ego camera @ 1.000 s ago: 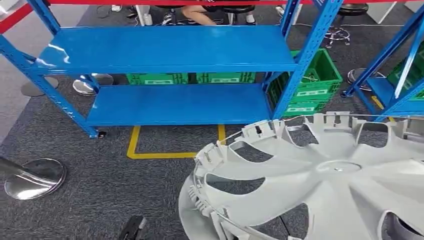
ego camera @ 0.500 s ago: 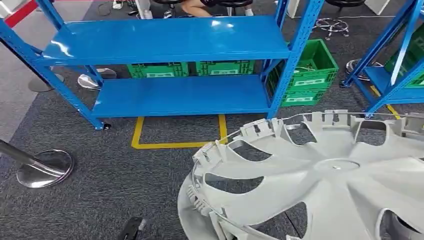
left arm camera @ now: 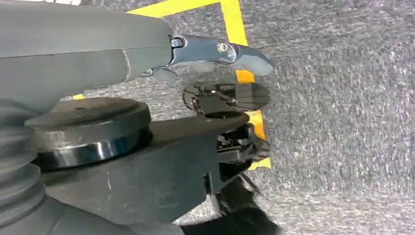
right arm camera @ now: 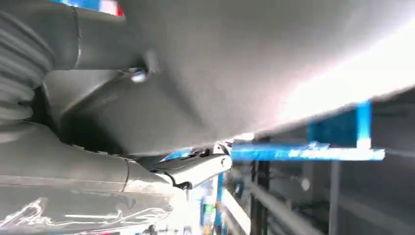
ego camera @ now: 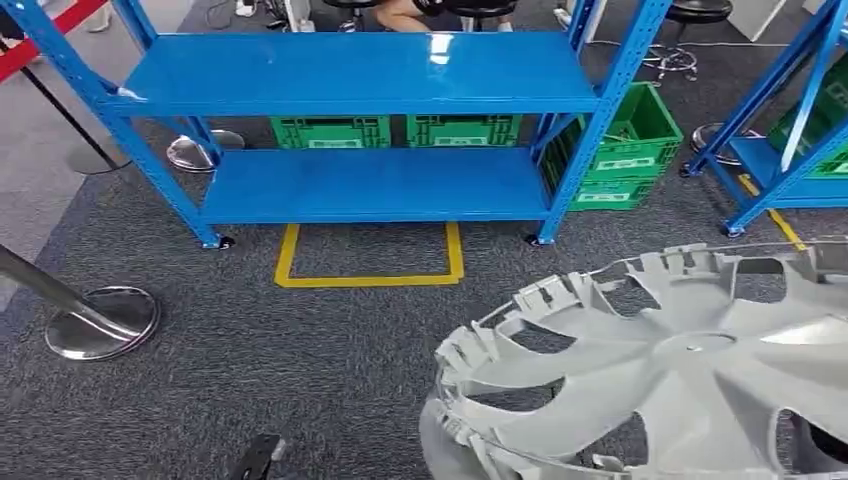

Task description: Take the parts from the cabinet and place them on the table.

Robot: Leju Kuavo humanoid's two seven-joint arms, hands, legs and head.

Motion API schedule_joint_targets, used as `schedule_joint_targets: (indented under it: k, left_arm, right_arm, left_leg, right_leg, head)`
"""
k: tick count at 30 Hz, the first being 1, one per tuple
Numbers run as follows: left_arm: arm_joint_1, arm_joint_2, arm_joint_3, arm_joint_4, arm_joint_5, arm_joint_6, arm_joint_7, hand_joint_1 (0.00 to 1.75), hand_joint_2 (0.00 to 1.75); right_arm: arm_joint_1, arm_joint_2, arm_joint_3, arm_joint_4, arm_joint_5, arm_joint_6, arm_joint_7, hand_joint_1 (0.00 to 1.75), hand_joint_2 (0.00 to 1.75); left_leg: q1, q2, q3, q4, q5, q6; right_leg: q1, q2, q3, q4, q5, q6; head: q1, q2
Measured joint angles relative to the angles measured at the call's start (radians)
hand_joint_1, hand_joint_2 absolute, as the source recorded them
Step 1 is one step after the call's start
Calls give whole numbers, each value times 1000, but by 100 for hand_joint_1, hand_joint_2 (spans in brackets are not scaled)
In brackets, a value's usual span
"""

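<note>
A large light-grey wheel cover (ego camera: 690,370) with spokes and clip tabs hangs low at the right of the head view, carried above the carpet. In the right wrist view its smooth grey surface (right arm camera: 274,63) lies right against my right hand (right arm camera: 147,171), which holds it from beneath with the thumb along its edge. My left hand (left arm camera: 147,54) hangs over the carpet with a finger stretched out and nothing in it. Its dark tip (ego camera: 258,458) shows at the bottom of the head view. The blue cabinet rack (ego camera: 360,75) stands ahead, both shelves bare.
Green crates (ego camera: 330,130) sit behind the rack and another (ego camera: 625,150) beside its right post. A second blue rack (ego camera: 790,120) stands at far right. A chrome stanchion base (ego camera: 100,320) is on the left. Yellow floor tape (ego camera: 370,275) marks a box before the rack.
The whole view has shifted as I move; the rack now sits further right in the picture. The wheel cover has slid right and lower in the head view, still held.
</note>
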State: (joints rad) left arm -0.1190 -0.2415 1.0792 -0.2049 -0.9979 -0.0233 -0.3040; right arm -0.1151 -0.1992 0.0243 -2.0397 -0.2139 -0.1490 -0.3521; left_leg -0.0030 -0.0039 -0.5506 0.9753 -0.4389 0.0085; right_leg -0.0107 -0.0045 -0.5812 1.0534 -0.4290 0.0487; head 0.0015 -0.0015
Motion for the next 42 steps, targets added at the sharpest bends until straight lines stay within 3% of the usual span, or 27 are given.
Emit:
schedule_joint_targets:
  k: [1,4,5,6,7,9,10,11,12,13,15,16,18,19,20,23,27,34,42]
  left_arm:
    - [1,0,1,0,2,0,0,0,175]
    - [7,1,5,0,3,-3,0,0,175]
    - [9,2,6,0,3,-3,0,0,175]
    - [10,4,6,0,3,-3,0,0,175]
    - [11,4,6,0,3,-4,0,0,175]
    - [10,6,8,0,3,-6,0,0,175]
    - [11,8,9,0,3,-7,0,0,175]
    - [13,8,11,0,3,-8,1,0,175]
    - [15,10,12,0,3,-8,3,0,175]
    - [15,11,13,0,3,-9,6,0,175]
    - [15,12,15,0,3,-8,6,0,175]
    - [14,13,15,0,2,-8,7,0,175]
    - [16,11,16,0,2,-6,7,0,175]
    - [20,11,16,0,0,-6,7,0,175]
    - [24,11,16,0,-1,-6,7,0,175]
    - [24,11,16,0,-8,-7,7,0,175]
    - [23,10,16,0,-11,-10,8,0,175]
    - [23,10,16,0,-17,-11,11,0,175]
    - [23,10,16,0,-17,-13,11,0,175]
  right_arm:
    - [6,-8,-26,0,27,-37,-1,175,175]
    - [53,-27,-122,0,87,-123,-1,175,175]
    - [75,-34,-157,0,107,-139,-1,175,175]
    - [89,-40,-188,0,115,-152,4,175,175]
    - [98,-42,-217,0,118,-158,7,175,175]
    - [118,-44,-267,-1,106,-166,25,175,175]
    - [131,-45,-293,0,96,-169,34,175,175]
    - [140,-45,-321,1,91,-174,38,175,175]
    - [148,-45,-343,2,91,-183,40,175,175]
    - [158,-47,-369,3,89,-190,42,175,175]
    - [184,-48,-421,4,81,-195,40,175,175]
    - [201,-48,-446,4,73,-194,28,175,175]
    - [230,-45,-494,5,65,-190,11,175,175]
    - [242,-44,-517,8,62,-185,8,175,175]
    - [252,-42,-535,9,60,-183,6,175,175]
    - [267,-36,-587,13,61,-182,7,175,175]
    - [274,-22,-666,14,72,-192,17,175,175]
    - [275,2,-801,14,85,-202,20,175,175]
    - [274,20,-862,21,88,-168,35,175,175]
  left_leg:
    - [-5,-2,-4,2,3,-5]
    - [-1,-3,-16,5,13,-20]
    - [-4,-3,-16,5,15,-24]
    - [-4,-3,-21,12,0,-28]
    - [-5,-1,-35,43,-33,-34]
    - [0,0,-100,199,-122,-42]
    - [0,0,-131,274,-152,-43]
    - [0,0,-143,309,-157,-44]
    - [0,0,-133,297,-140,-43]
    - [0,0,-103,246,-104,-41]
    - [-1,0,-4,75,-27,-31]
    - [-2,-2,24,24,-25,-27]
    - [-1,-2,23,1,-29,-18]
    - [-2,-2,21,0,-28,-19]
    - [-4,-1,21,0,-28,-18]
    - [-8,0,18,0,-22,-9]
    - [-13,1,14,1,-19,-4]
    - [-13,2,9,1,-14,-2]
    - [-13,2,3,1,-9,-6]
  right_leg:
    - [3,-1,21,-37,-20,-6]
    - [9,2,15,-43,-15,-11]
    - [5,2,14,-50,-9,-20]
    - [-2,-2,16,-57,-2,-23]
    - [-2,0,13,-59,1,-27]
    - [-2,0,5,-59,6,-31]
    - [-2,-1,1,-58,8,-30]
    - [-2,-1,-3,-57,10,-30]
    - [-2,-1,-6,-56,12,-28]
    - [-2,0,-8,-55,14,-25]
    - [-2,0,-8,-54,17,-20]
    - [3,-1,-12,-52,19,-15]
    - [6,-1,-25,-45,23,-6]
    - [6,-1,-27,-42,18,-26]
    - [6,-1,-28,-44,22,-31]
    - [2,0,-26,-55,35,-13]
    - [-2,0,-28,-59,42,-1]
    - [-4,2,-35,-58,46,4]
    - [-3,3,-43,-54,49,1]
  head:
    - [-1,0]
    - [-1,0]
    - [-2,0]
    - [0,0]
    - [-6,0]
    - [-9,0]
    - [-7,0]
    - [-8,0]
    - [-8,0]
    - [-9,0]
    - [-8,0]
    - [-8,0]
    - [-5,0]
    - [-10,0]
    - [-6,0]
    - [-6,0]
    - [-6,0]
    - [-6,0]
    - [-6,0]
